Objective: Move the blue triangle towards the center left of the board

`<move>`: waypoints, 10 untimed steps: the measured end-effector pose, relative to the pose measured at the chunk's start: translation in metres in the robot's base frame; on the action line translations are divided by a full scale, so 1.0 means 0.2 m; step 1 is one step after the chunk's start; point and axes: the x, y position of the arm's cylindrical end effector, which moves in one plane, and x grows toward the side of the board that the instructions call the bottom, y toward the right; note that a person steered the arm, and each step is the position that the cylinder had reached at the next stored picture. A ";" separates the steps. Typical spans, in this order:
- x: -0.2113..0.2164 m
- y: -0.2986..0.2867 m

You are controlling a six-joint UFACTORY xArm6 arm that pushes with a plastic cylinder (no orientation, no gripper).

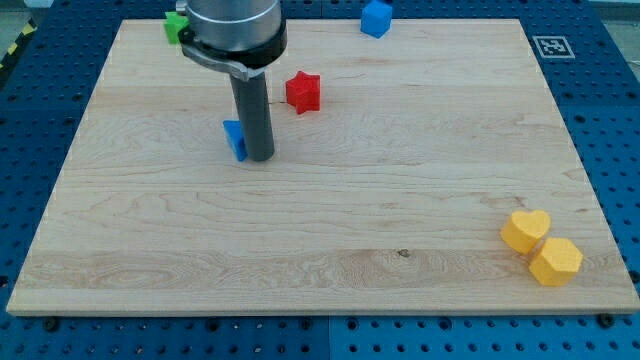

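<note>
The blue triangle [235, 139] lies on the wooden board [320, 220], left of centre in the upper half, partly hidden by my rod. My tip [260, 157] rests on the board right against the triangle's right side, touching or almost touching it. The rod rises from there to the arm's dark housing at the view's top.
A red star block [303, 91] sits just up and right of my tip. A green block [176, 26] is at the top left edge, partly hidden by the arm. A blue block [376, 18] is at the top edge. A yellow heart [525, 230] and a yellow hexagon [555, 261] lie at the bottom right.
</note>
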 end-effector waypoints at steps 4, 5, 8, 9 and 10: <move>-0.06 -0.01; -0.06 -0.01; -0.16 -0.11; -0.16 -0.15; -0.16 -0.21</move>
